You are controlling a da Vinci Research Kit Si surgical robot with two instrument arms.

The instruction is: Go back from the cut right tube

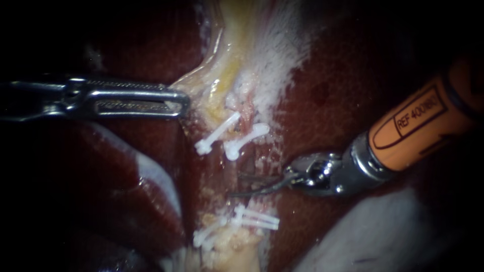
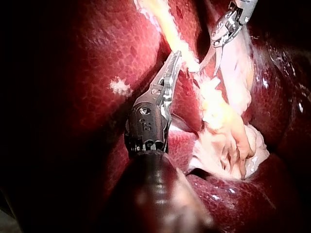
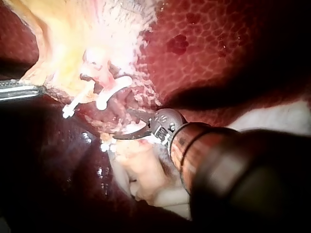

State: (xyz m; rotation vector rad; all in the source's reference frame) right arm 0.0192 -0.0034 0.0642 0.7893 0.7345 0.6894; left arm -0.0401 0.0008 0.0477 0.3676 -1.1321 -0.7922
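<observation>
Two blades of the right instrument [image 1: 236,185] parted, gripping nothing, set in the gap of the cut right tube [image 1: 246,121] between upper clip [image 1: 247,140] and lower clips [image 1: 254,219]. Tube axis up-down in endoscope view, cut end facing down. Withdraw along the shaft, clear of clips. Left instrument [image 1: 176,103] jaws clamped on pale tissue fold [image 1: 201,85].

On my endoscope feed, dark red liver [image 1: 363,65] fills the right side and lower left of the frame. A pale yellow tissue band [image 1: 232,60] runs down from top centre. Two white clips [image 1: 218,133] lie mid-frame, with a cluster of clips [image 1: 252,219] at bottom centre.
</observation>
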